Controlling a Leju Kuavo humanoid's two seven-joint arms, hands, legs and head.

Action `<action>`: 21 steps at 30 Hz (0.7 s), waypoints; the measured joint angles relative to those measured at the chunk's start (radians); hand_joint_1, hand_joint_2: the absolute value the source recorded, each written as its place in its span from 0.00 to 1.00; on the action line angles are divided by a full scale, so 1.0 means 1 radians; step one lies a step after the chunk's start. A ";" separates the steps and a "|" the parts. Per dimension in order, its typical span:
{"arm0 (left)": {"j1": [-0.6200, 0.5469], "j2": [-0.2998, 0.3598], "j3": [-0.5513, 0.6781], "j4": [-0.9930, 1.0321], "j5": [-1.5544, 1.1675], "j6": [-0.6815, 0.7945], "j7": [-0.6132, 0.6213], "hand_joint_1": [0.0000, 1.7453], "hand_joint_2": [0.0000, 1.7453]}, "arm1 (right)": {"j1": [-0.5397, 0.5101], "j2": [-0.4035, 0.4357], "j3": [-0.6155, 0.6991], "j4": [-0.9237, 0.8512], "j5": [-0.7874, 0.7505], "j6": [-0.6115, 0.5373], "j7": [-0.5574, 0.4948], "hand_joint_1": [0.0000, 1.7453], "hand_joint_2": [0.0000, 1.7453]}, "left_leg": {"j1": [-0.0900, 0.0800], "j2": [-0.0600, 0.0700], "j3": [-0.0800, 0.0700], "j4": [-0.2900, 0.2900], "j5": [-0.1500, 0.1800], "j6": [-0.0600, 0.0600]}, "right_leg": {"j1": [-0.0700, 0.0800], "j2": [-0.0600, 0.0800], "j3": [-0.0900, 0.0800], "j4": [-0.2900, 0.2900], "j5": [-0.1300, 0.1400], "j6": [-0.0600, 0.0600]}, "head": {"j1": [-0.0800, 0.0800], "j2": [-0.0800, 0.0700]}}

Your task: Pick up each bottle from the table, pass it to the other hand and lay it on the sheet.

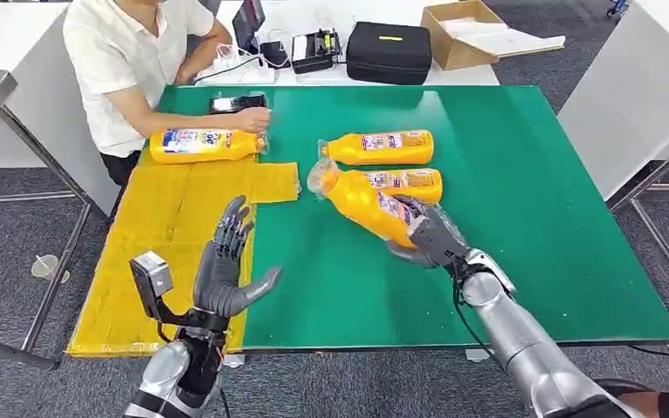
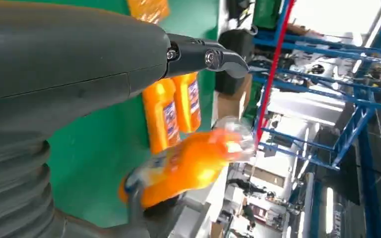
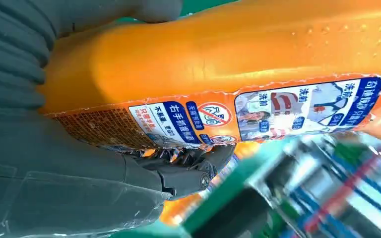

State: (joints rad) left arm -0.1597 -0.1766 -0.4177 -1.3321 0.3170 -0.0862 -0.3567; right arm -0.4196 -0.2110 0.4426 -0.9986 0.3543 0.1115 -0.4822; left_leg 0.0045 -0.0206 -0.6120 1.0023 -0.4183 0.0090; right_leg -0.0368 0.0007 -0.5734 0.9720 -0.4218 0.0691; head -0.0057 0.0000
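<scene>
A bottle (image 1: 368, 202) is gripped by the right hand (image 1: 427, 233), cap end angled toward the left hand (image 1: 225, 270), which is held spread, waiting nearby.

**Four orange bottles, one yellow sheet**

Held bottle (image 1: 368, 205): orange, labelled, clear wrap over the cap, tilted cap-up above the green desk (image 1: 523, 226) in the right robot hand (image 1: 427, 233). Two more bottles (image 1: 381, 147) (image 1: 405, 182) lying side by side just behind. Fourth bottle (image 1: 202, 144) lying on the far end of the yellow sheet (image 1: 165, 235).
</scene>
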 measured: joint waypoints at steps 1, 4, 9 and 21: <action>0.005 -0.003 -0.012 0.002 0.005 0.005 0.000 0.00 1.00 | 0.009 0.019 -0.003 -0.025 0.010 -0.019 -0.003 1.00 1.00 | 0.000 0.000 0.000 0.000 0.000 0.000 | 0.000 0.000 0.000 0.000 0.000 0.000 | 0.000 0.000; 0.012 -0.010 -0.042 0.013 0.027 0.014 0.001 0.00 1.00 | 0.033 0.070 -0.003 -0.078 0.023 -0.054 -0.014 1.00 1.00 | 0.000 0.000 0.000 0.000 0.000 0.000 | 0.001 0.000 -0.001 0.000 0.000 0.000 | 0.000 0.000; 0.002 -0.011 -0.073 0.035 0.047 -0.002 0.006 0.00 1.00 | 0.040 0.139 0.002 -0.114 0.013 -0.060 -0.025 1.00 1.00 | 0.001 0.000 0.000 -0.001 0.000 0.000 | 0.001 0.000 -0.001 0.000 0.000 0.000 | 0.000 0.000; -0.076 -0.021 -0.100 0.133 0.055 -0.005 0.009 0.00 1.00 | -0.016 0.235 0.096 -0.045 0.021 0.017 -0.066 1.00 1.00 | 0.001 0.000 -0.001 0.000 0.001 0.000 | 0.001 0.000 -0.001 0.000 0.000 0.000 | 0.000 0.000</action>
State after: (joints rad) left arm -0.2355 -0.1972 -0.5180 -1.1990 0.3715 -0.0916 -0.3479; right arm -0.4356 0.0240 0.5390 -1.0437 0.3754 0.1286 -0.5477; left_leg 0.0052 -0.0201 -0.6127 1.0020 -0.4173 0.0091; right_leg -0.0362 0.0010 -0.5747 0.9724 -0.4215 0.0693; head -0.0058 0.0000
